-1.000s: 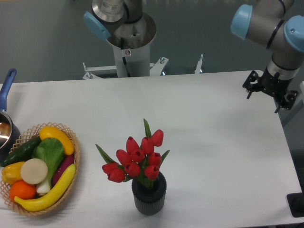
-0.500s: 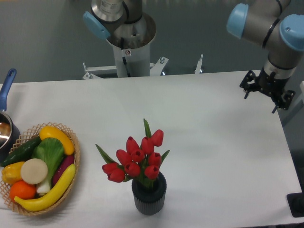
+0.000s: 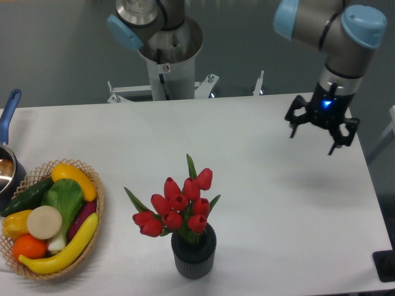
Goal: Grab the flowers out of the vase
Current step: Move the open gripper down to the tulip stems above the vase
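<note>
Red flowers [image 3: 178, 206] upright in the vase [image 3: 194, 251] near the table's front edge; gripper [image 3: 314, 137] spread wide, well apart, far right.

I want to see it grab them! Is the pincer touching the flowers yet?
Apart. The camera view shows the pincer open, far right of the flowers, with bare table between them.

Bare table [image 3: 278, 185] between tool [image 3: 313, 137] and flowers [image 3: 176, 206] — seemingly unobstructed.

My view cuts the saucepan [image 3: 6, 161] off at nine o'clock; the flowers [image 3: 177, 208] hide their stems inside the vase [image 3: 194, 253], and I can't see its mouth.
</note>
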Motion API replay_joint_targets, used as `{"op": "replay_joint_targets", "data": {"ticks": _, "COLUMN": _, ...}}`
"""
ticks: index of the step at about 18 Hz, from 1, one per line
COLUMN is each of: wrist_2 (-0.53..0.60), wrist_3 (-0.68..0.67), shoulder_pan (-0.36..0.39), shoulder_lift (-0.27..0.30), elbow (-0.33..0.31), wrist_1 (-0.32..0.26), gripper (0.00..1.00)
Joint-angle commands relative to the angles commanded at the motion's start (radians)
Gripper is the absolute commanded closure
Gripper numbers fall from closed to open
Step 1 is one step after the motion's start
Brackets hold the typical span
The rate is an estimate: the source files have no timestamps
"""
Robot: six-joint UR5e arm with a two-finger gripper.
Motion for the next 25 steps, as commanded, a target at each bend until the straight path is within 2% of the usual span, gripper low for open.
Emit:
{"op": "replay_joint_targets", "data": {"ticks": 2, "wrist_2": -0.060, "wrist_3": -0.003, "shoulder_pan": -0.006, "shoulder_lift": 0.037, "elbow": -0.055, "wrist_1": 0.035, "gripper": 0.00}}
{"op": "replay_joint_targets", "data": {"ticks": 6, "wrist_2": -0.227, "wrist_3": 0.000, "shoulder_pan": -0.003, "shoulder_lift": 0.071, "elbow": -0.123, "wrist_1": 0.039, "gripper": 0.00}}
{"op": "replay_joint_targets", "data": {"ticks": 11, "wrist_2": -0.382, "wrist_3": -0.012, "shoulder_pan": -0.084, "shoulder_lift": 0.055, "elbow": -0.120, "wrist_1": 0.043, "gripper": 0.00}}
{"op": "replay_joint_targets", "data": {"ticks": 13, "wrist_2": -0.478, "wrist_3": -0.011, "shoulder_pan": -0.106, "shoulder_lift": -0.006, "elbow": -0.089, "wrist_1": 0.064, "gripper": 0.00}}
{"op": "replay_joint_targets", "data": {"ticks": 15, "wrist_2": -0.561, "wrist_3": -0.011, "shoulder_pan": -0.133, "shoulder_lift": -0.069, "elbow": -0.071, "wrist_1": 0.132, "gripper": 0.00}}
{"op": "replay_joint_targets", "data": {"ticks": 18, "wrist_2": -0.585, "wrist_3": -0.011, "shoulder_pan": -0.164, "shoulder_lift": -0.121, "elbow": -0.063, "wrist_1": 0.230, "gripper": 0.00}}
{"op": "replay_joint_targets", "data": {"ticks": 22, "wrist_2": -0.594, "wrist_3": -0.009, "shoulder_pan": -0.186, "shoulder_lift": -0.170, "elbow": -0.020, "wrist_1": 0.239, "gripper": 0.00}}
{"op": "replay_joint_targets", "data": {"ticks": 25, "wrist_2": -0.641, "wrist_3": -0.009, "shoulder_pan": -0.195, "shoulder_lift": -0.199, "elbow": 0.013, "wrist_1": 0.240, "gripper": 0.00}}
